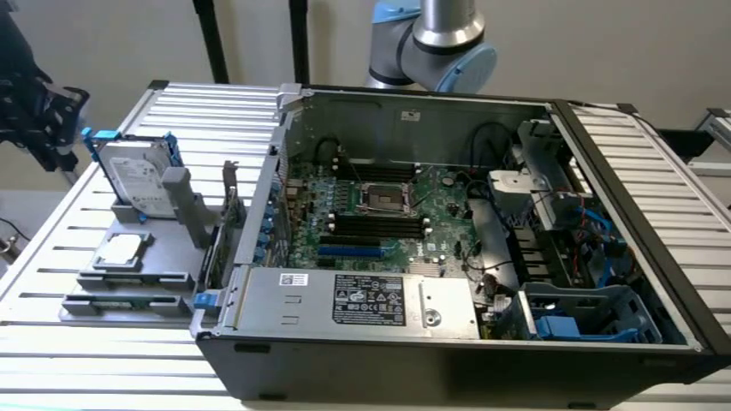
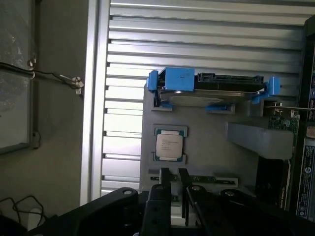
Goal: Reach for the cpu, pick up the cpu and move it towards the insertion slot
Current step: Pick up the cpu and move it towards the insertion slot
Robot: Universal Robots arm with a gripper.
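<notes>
Tool [image 2: 173, 184] — near the cpu [image 2: 169, 145], apart

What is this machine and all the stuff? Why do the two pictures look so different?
It is a robot arm standing by an open computer. One picture comes from a camera standing off to the side; the other from a camera on the arm's wrist, looking past its pincer. The pincer is nearly shut and holds nothing. On the slatted table sits a grey holder with a hard drive and a small square chip, the cpu. Inside the computer, the shiny square frame is the insertion slot for that chip.
</notes>
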